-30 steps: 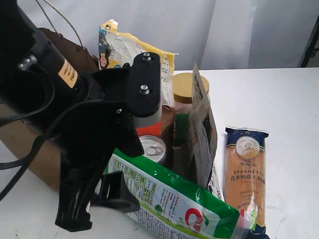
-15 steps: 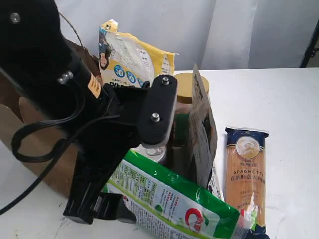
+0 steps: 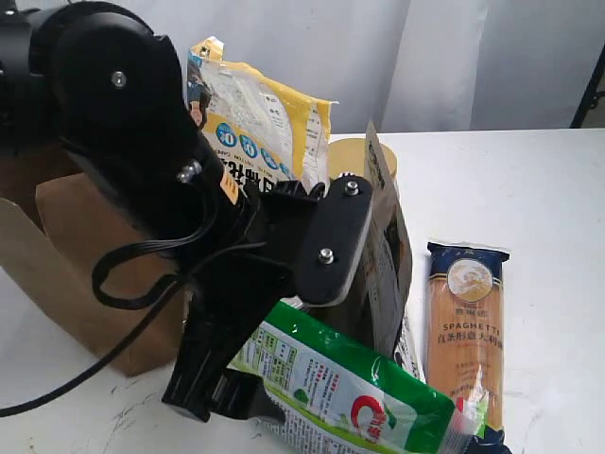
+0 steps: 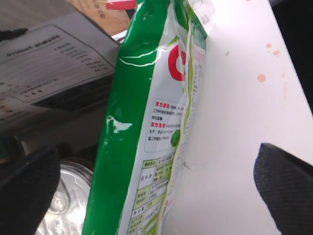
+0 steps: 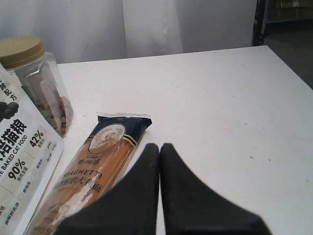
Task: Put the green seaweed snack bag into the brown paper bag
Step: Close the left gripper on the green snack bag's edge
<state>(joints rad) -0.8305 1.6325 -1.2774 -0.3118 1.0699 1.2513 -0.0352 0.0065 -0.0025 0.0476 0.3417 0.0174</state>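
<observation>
The green seaweed snack bag (image 3: 352, 395) lies at the front of the table, its white label and red-white logo facing up. In the left wrist view the green bag (image 4: 142, 122) stands on edge between the two black fingers (image 4: 27, 191). My left gripper (image 4: 156, 196) is open wide and straddles the bag's end without pinching it. From outside, the left gripper (image 3: 222, 402) sits low at the bag's left end. The brown paper bag (image 3: 80, 251) stands behind the left arm. My right gripper (image 5: 159, 147) is shut and empty, above the table beside the spaghetti.
A yellow-and-white bag (image 3: 260, 118) leans at the back. A yellow-lidded jar (image 3: 348, 159) and a white cat pouch (image 3: 383, 241) stand mid-table. A spaghetti pack (image 3: 468, 326) lies to the right. A tin can (image 4: 63, 196) sits against the green bag.
The left arm has swung right and down over the table. Its wrist now hides the tin can, and its fingers have closed in on the green bag's left end.
</observation>
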